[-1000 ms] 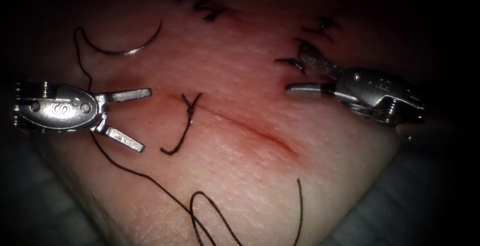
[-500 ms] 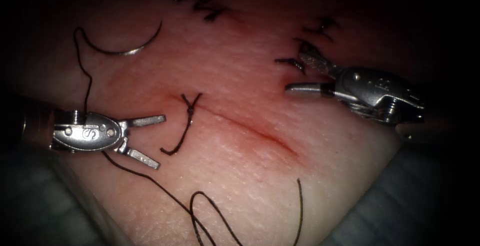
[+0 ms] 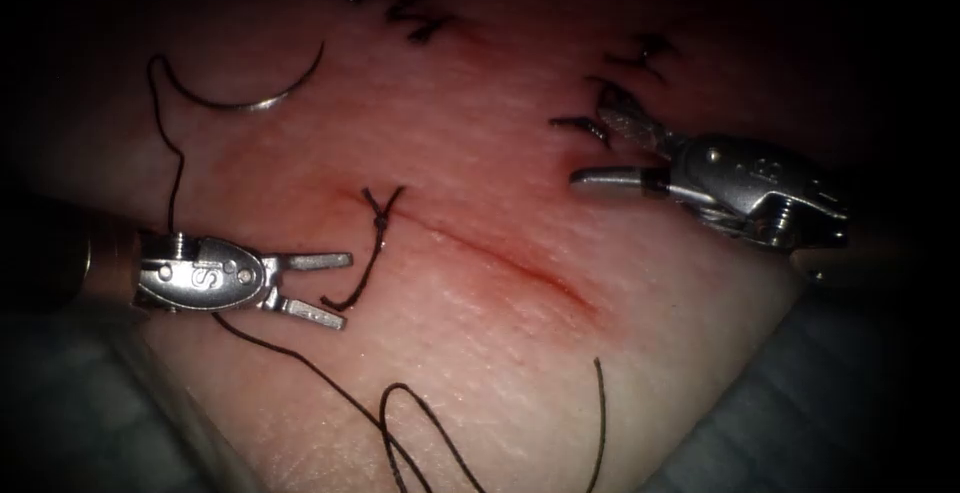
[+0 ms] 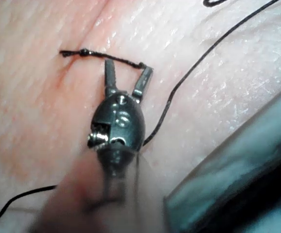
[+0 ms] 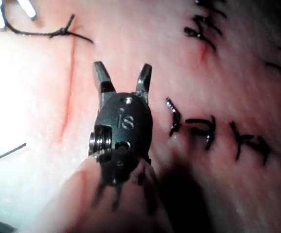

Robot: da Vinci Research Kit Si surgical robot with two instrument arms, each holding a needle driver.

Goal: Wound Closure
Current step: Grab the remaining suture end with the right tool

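Both tools hold nothing: the left tool [image 3: 340, 292] has its jaws apart around the knotted thread tail [image 3: 362, 278] at the cut's [image 3: 500, 258] left end. The right tool [image 3: 600, 148] sits open at upper right, and the needle [image 3: 245, 93] lies free on the tissue [image 3: 480, 353] at upper left.

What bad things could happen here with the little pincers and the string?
The left pincer is open right around the loose tail of the tied knot; a hard tug there might loosen it. The needle lies free on the tissue, left of the cut, held by nothing, so dragging its thread could shift it. The right pincer is open and empty.
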